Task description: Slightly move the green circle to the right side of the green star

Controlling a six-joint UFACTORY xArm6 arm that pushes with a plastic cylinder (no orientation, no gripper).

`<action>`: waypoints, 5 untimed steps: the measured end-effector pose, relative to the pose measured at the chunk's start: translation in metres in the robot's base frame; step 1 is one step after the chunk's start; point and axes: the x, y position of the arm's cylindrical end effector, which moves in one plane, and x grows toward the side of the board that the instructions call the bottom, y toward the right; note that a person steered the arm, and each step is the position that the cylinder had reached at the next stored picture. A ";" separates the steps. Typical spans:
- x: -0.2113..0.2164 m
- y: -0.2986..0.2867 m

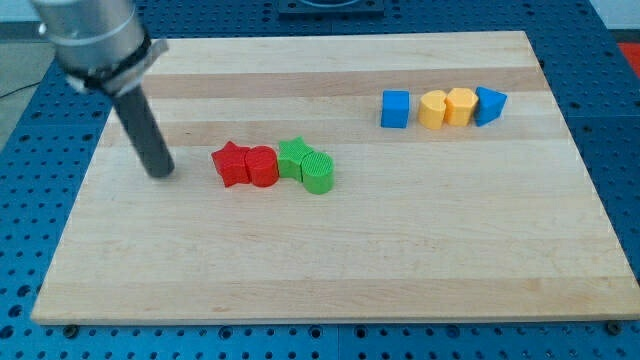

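Observation:
The green circle (318,172) is a short cylinder lying on the wooden board, touching the lower right side of the green star (294,155). The star touches a red cylinder-like block (262,166), which touches a red star (231,163); the four form a row near the board's middle left. My tip (162,172) is on the board to the left of the red star, a short gap away from it, and well left of the green circle. No block touches the tip.
A second row stands at the view's upper right: a blue cube (396,109), two yellow blocks (433,109) (461,105) and a blue triangle-like block (489,104). The board's edge (330,320) runs along the bottom, with a blue perforated table around it.

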 end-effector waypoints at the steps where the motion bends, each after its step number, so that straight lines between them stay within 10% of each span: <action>1: 0.051 0.059; 5: -0.002 0.119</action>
